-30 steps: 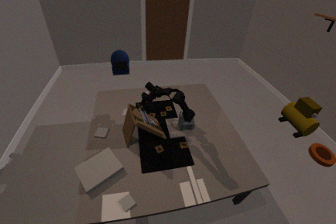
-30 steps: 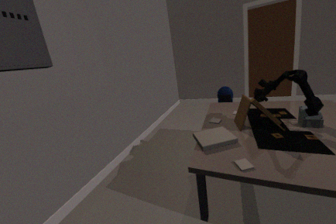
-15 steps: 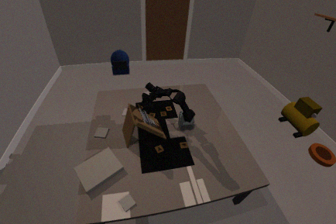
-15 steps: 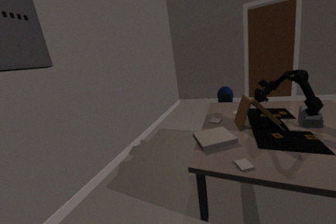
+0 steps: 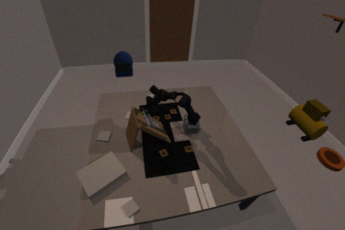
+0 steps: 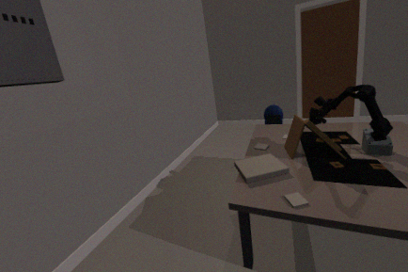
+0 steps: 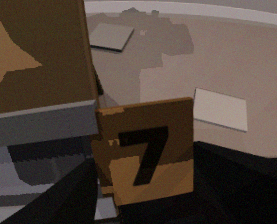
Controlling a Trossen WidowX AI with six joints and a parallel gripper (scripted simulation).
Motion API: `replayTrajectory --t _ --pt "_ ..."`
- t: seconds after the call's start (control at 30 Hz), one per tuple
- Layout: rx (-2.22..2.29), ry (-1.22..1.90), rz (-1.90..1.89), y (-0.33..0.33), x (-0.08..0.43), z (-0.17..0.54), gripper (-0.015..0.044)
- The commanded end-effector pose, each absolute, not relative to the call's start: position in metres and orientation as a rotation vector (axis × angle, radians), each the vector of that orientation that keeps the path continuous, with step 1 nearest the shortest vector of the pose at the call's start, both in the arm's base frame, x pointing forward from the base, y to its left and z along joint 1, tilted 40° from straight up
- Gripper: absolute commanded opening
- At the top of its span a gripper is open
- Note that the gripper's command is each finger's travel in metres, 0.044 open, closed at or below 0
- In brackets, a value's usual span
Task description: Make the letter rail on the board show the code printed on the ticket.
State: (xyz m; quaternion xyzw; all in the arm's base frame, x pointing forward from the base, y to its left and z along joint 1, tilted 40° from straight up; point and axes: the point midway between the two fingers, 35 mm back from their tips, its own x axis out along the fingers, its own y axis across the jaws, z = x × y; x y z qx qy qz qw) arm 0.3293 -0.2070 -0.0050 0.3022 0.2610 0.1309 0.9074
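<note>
From the top, loose letter tiles (image 5: pixel 163 153) lie on black mats beside the tilted board (image 5: pixel 156 130). In the exterior view, a thick pale slab (image 6: pixel 261 168) sits near the board (image 6: pixel 321 136). At the wrist, the gripper (image 7: pixel 145 157) grips the "7" tile (image 7: pixel 156 170) beside the grey rail (image 7: pixel 44 121).

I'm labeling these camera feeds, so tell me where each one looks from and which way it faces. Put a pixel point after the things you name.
Top: high above the table (image 5: pixel 234 161) (image 6: pixel 329 212), angled down toward the door (image 5: pixel 173 16) (image 6: pixel 329 59); whole arm shows.
Exterior: lower, off the table's side, facing across its corner toward the door; arm at right.
Wrist: on the arm, looking past the gripper at the tile marked 7 (image 7: pixel 144 152), the board (image 7: pixel 39 65) (image 5: pixel 132 130) (image 6: pixel 294 136) alongside; dark gripper parts show below.
Top and exterior share the door and blue object (image 5: pixel 123 64) (image 6: pixel 273 114).
</note>
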Motion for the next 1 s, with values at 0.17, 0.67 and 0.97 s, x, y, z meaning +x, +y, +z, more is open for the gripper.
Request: replayTrajectory --t 0.17,0.67,0.97 --pt "0.619 0.538 0.266 -0.204 0.329 0.000 0.0000" --pt "0.619 0.538 0.266 -0.198 0.329 0.004 0.0000" --pt "0.620 0.538 0.266 -0.194 0.328 0.007 0.0000"
